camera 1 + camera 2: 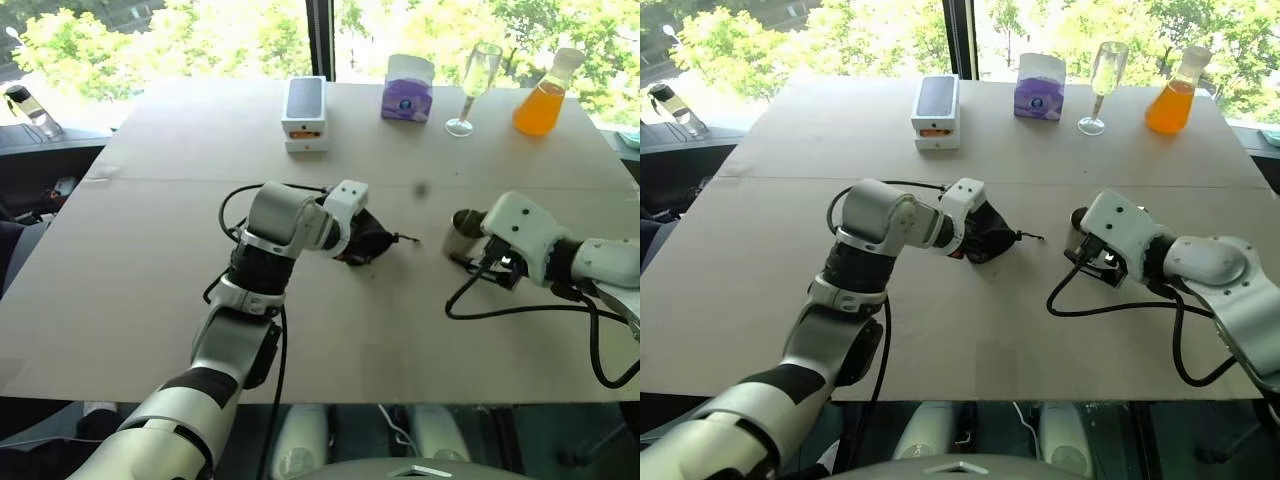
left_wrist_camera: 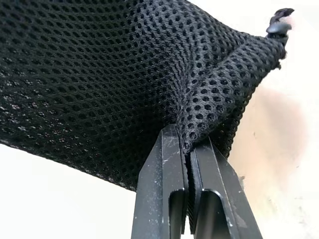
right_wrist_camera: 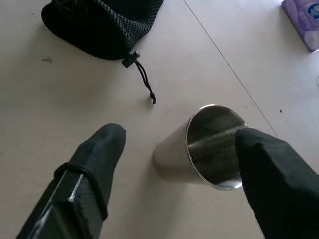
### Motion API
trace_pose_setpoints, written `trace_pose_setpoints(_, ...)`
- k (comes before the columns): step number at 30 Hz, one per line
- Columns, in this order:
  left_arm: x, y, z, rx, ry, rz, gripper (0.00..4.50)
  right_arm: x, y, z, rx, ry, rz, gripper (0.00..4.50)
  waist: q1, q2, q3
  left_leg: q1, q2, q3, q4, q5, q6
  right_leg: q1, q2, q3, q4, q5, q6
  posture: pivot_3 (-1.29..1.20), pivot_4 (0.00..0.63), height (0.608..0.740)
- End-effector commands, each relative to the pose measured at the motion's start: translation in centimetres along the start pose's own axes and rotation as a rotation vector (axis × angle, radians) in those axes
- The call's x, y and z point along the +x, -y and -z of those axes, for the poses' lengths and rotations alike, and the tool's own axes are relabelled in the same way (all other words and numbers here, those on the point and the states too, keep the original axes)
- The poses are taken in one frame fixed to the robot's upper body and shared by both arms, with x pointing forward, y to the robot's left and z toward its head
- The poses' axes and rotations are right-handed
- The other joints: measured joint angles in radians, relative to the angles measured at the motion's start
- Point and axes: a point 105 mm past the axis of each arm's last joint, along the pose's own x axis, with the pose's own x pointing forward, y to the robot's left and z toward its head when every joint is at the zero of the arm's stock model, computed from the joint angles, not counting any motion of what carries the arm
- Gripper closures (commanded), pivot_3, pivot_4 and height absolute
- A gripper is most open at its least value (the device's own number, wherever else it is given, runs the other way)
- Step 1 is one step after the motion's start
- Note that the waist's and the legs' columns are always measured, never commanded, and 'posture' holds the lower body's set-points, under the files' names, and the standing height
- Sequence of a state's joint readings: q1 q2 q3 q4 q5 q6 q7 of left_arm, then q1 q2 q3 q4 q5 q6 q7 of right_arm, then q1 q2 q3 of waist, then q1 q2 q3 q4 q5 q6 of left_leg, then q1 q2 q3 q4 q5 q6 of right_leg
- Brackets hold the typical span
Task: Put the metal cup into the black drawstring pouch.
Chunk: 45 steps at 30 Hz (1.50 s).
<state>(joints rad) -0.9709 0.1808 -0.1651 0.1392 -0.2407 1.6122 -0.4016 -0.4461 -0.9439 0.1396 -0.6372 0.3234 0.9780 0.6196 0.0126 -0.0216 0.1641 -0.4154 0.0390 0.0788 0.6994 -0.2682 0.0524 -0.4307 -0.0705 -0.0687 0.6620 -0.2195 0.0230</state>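
Metal cup [image 3: 199,149] is standing on the desk [image 1: 150,290] between my right tool's [image 3: 174,154] spread fingers, ungripped; my left tool [image 2: 189,164], well apart, is pinching the black drawstring pouch [image 1: 985,232], its mouth facing the cup.

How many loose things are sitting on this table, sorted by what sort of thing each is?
Drinking vessels: 2, the metal cup and the wine glass
Flasks: 1, the orange-filled flask
Bags: 1, the black drawstring pouch
Boxes: 3, the two white phone boxes and the purple tissue box
Total: 7
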Motion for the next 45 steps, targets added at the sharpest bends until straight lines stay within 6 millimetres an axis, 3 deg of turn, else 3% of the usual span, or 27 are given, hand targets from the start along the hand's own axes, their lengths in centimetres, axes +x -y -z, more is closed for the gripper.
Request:
trace_pose_setpoints(1,-0.4,0.4,-0.6,0.002,0.037,0.008,4.50,1.2,0.8,-0.3,0.011,-0.015,-0.016,0.50,0.000,0.000,0.000,0.000,0.000,0.000,0.000,0.000,0.000,0.000,0.000,0.000,0.000,0.000,0.000,0.00,0.150,0.737)
trace_pose_setpoints(4,-0.4,0.4,-0.5,-0.007,0.046,0.009,4.50,2.4,1.2,0.2,0.021,-0.056,-0.047,1.37,0.002,0.000,0.000,-0.001,0.000,0.000,0.000,0.002,-0.004,0.000,0.000,0.000,0.000,0.000,0.000,0.00,0.150,0.737)
trace_pose_setpoints(7,-0.5,0.4,-0.6,-0.022,0.058,0.016,4.50,2.9,0.9,0.8,0.045,-0.098,-0.097,2.72,0.002,0.000,0.000,-0.001,0.000,-0.001,0.000,0.002,-0.004,0.000,-0.001,0.000,-0.001,0.000,0.000,0.00,0.150,0.737)
trace_pose_setpoints(8,-0.5,0.3,-0.6,-0.030,0.062,0.016,4.50,3.0,0.9,1.0,0.040,-0.111,-0.106,3.36,0.002,0.000,0.000,-0.001,0.000,-0.001,0.000,0.002,-0.003,0.000,-0.001,0.000,-0.001,0.000,0.000,0.00,0.150,0.737)
trace_pose_setpoints(9,-0.5,0.3,-0.7,-0.039,0.065,0.017,4.50,3.1,1.0,1.2,0.032,-0.120,-0.104,3.46,0.002,0.000,0.000,-0.001,0.000,-0.001,0.000,0.002,-0.003,0.000,-0.001,0.000,-0.001,0.000,0.000,0.00,0.150,0.737)
trace_pose_setpoints(11,-0.6,0.0,-0.9,-0.074,0.079,0.014,4.50,3.2,1.3,1.4,0.026,-0.134,-0.089,4.32,0.002,0.000,0.000,-0.001,0.000,-0.001,0.000,0.002,-0.003,0.000,-0.001,0.000,-0.001,0.000,0.000,0.00,0.150,0.737)
trace_pose_setpoints(12,-0.6,-0.2,-1.0,-0.094,0.086,0.011,4.50,3.2,1.4,1.4,0.022,-0.134,-0.082,4.44,0.002,0.000,0.000,-0.001,0.000,-0.001,0.000,0.002,-0.003,0.000,-0.001,0.000,-0.001,0.000,0.000,0.00,0.150,0.737)
trace_pose_setpoints(17,-0.9,-2.4,-1.9,-0.278,0.127,-0.092,4.50,2.5,2.0,-0.4,0.020,-0.073,-0.040,4.44,0.002,0.000,0.000,-0.001,0.001,-0.001,0.000,0.002,-0.004,0.000,-0.001,0.000,0.000,0.000,0.000,0.00,0.150,0.737)
trace_pose_setpoints(22,-1.4,-2.9,-2.8,-0.383,0.161,-0.111,4.50,1.0,1.1,-1.7,-0.021,-0.032,-0.124,4.44,0.002,-0.001,0.001,-0.001,0.000,-0.001,0.000,0.002,-0.004,0.000,-0.001,-0.001,-0.001,0.000,0.001,0.00,0.150,0.737)
trace_pose_setpoints(27,-1.4,-2.9,-2.9,-0.411,0.161,-0.115,4.50,0.1,2.5,-4.0,0.076,0.046,-0.029,2.22,-0.001,-0.001,0.001,-0.001,0.001,-0.002,0.000,0.002,-0.004,0.000,-0.001,-0.001,-0.001,0.000,0.001,0.00,0.150,0.737)
trace_pose_setpoints(29,-1.3,-2.8,-2.8,-0.410,0.161,-0.118,4.50,-0.2,2.6,-4.0,0.092,0.039,-0.018,2.22,0.001,-0.001,0.001,-0.001,0.001,-0.002,0.000,0.002,-0.004,-0.001,-0.001,-0.001,0.000,0.000,0.001,0.00,0.150,0.737)
trace_pose_setpoints(31,-1.2,-2.7,-2.8,-0.410,0.158,-0.116,4.50,-0.3,2.5,-3.9,0.099,0.020,-0.017,2.22,0.003,-0.001,0.001,-0.001,0.001,-0.002,0.000,0.002,-0.004,0.000,-0.001,-0.001,0.000,0.000,0.001,0.00,0.150,0.737)
trace_pose_setpoints(39,-1.4,-2.6,-3.0,-0.390,0.164,-0.118,4.50,1.2,2.0,0.3,0.091,-0.153,-0.022,2.22,0.000,-0.002,0.001,-0.001,0.000,-0.002,0.000,0.002,-0.004,0.000,-0.002,-0.001,-0.001,0.000,0.001,0.00,0.150,0.737)
trace_pose_setpoints(45,-1.5,-2.6,-2.9,-0.388,0.173,-0.117,4.50,2.3,1.7,1.6,0.114,-0.188,-0.051,2.22,-0.001,-0.002,0.001,-0.001,0.000,-0.002,0.000,0.002,-0.004,-0.001,-0.001,-0.001,-0.001,0.000,0.001,0.00,0.150,0.737)
